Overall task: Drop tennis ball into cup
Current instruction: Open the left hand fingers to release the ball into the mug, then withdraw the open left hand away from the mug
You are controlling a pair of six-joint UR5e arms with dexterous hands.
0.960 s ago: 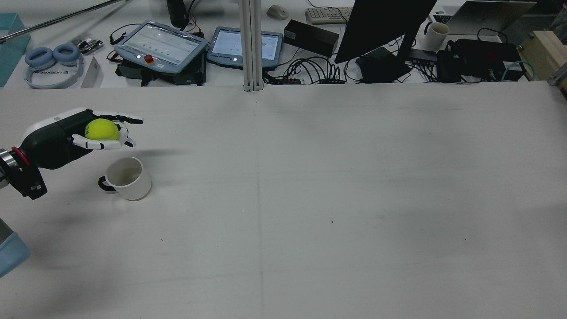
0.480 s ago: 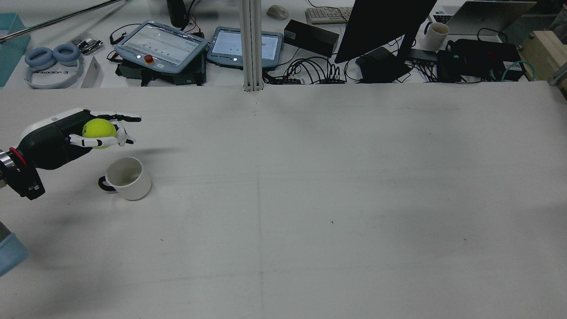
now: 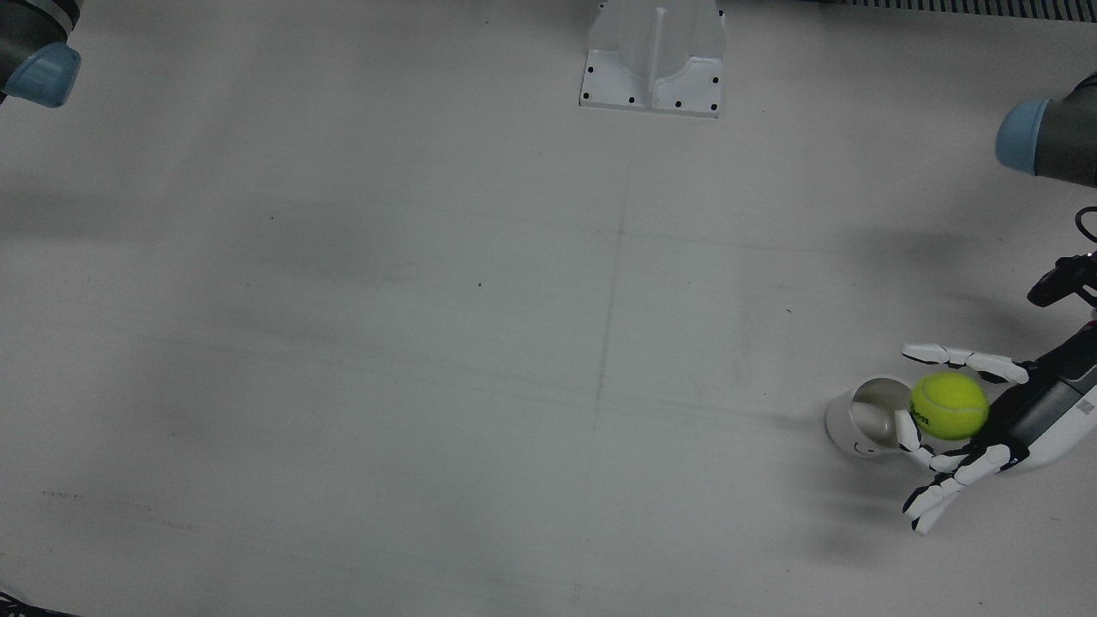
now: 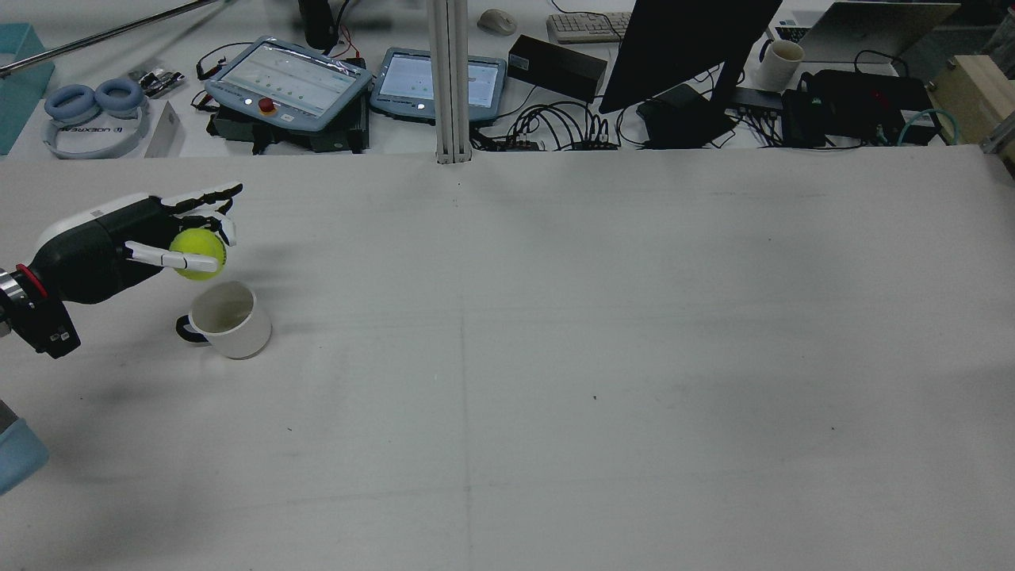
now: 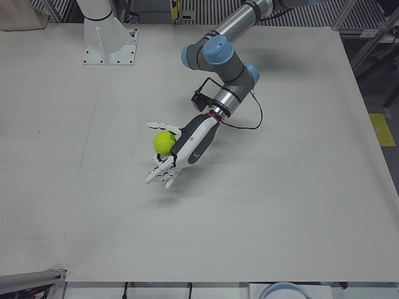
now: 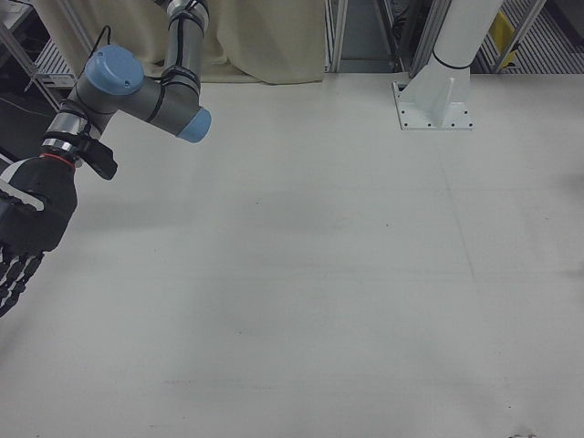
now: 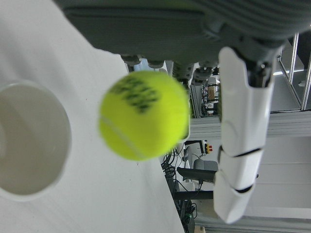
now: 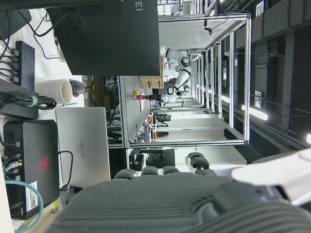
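The white ceramic cup (image 4: 226,317) with a dark handle stood upright on the pale table (image 4: 555,357) and held nothing; its inside showed bare in the rear and left hand views. In the rear view its handle pointed to 9 o'clock. The yellow-green tennis ball (image 4: 198,254) was in the air just above the cup's rim, at about 11 o'clock of the mouth, not inside. The left hand (image 4: 143,238) had its fingers (image 3: 960,353) spread wide around the ball, and the left hand view showed a gap between ball and palm. The right hand (image 6: 23,228) hung with straight fingers and carried nothing.

The cup sat near the table's 9 o'clock edge in the rear view; toward 3 o'clock the tabletop lay bare across its whole width.

The surface was matte white with faint seams. Beyond its 12 o'clock edge a desk held two grey teach pendants (image 4: 289,83), blue headphones (image 4: 93,111) and a black monitor (image 4: 690,47).
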